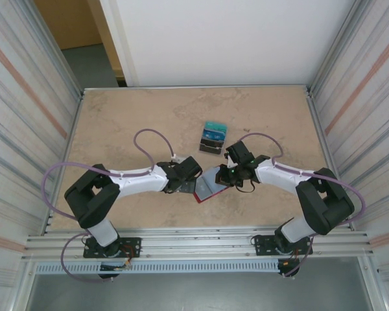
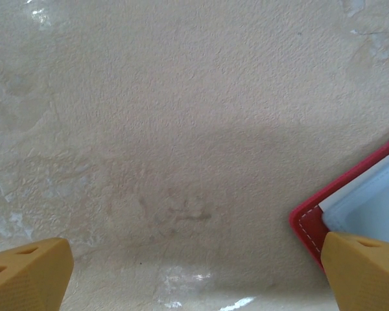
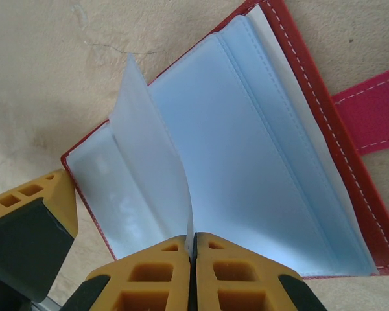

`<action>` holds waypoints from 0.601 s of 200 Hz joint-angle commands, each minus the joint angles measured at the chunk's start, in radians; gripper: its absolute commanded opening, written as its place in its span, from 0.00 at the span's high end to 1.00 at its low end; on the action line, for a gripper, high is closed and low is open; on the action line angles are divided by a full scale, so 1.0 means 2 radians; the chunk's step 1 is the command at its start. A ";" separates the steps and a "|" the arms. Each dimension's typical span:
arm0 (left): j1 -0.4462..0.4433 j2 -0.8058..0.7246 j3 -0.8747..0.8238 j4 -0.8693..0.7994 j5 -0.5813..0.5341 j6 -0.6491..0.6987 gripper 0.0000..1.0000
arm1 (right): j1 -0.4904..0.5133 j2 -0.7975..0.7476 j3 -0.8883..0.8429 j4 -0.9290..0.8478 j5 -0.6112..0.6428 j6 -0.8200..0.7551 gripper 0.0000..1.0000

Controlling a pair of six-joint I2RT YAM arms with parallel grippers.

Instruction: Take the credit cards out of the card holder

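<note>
Red wallet (image 3: 272,129) lies open on the table (image 1: 129,116) between the arms. The right gripper (image 3: 193,259) pinches a pale blue pocket leaf (image 3: 149,149). The left gripper (image 2: 196,262) gapes wide at the wallet's corner. Cards (image 1: 212,137) sit stacked just beyond.

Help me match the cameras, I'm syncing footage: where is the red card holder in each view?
Top external: card holder low centre, lying open.
Left wrist: lower right edge.
Right wrist: centre, spread open.
Shared landmark: its red rim around pale blue pockets.

Lab enclosure: aluminium-framed panel walls (image 1: 26,97)
</note>
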 commanded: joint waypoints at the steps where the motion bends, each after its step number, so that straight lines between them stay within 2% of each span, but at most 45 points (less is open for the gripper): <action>1: -0.003 -0.007 0.001 0.005 0.000 -0.001 0.01 | 0.004 0.002 0.012 -0.006 0.010 0.009 0.91; 30: -0.004 0.000 -0.002 0.007 0.003 0.000 0.01 | 0.002 0.001 0.014 -0.011 0.014 0.007 0.88; 59: -0.003 0.020 -0.006 0.003 0.006 -0.006 0.01 | -0.001 -0.006 0.019 -0.032 0.030 -0.004 0.75; 75: 0.001 0.026 -0.010 0.004 0.005 -0.009 0.01 | -0.005 -0.014 0.026 -0.066 0.066 -0.021 0.73; 103: 0.008 0.031 -0.013 0.003 0.003 -0.007 0.01 | -0.008 -0.031 0.046 -0.144 0.170 -0.049 0.69; 120: 0.013 0.028 -0.014 0.004 0.000 -0.003 0.01 | -0.005 -0.051 0.047 -0.158 0.202 -0.060 0.69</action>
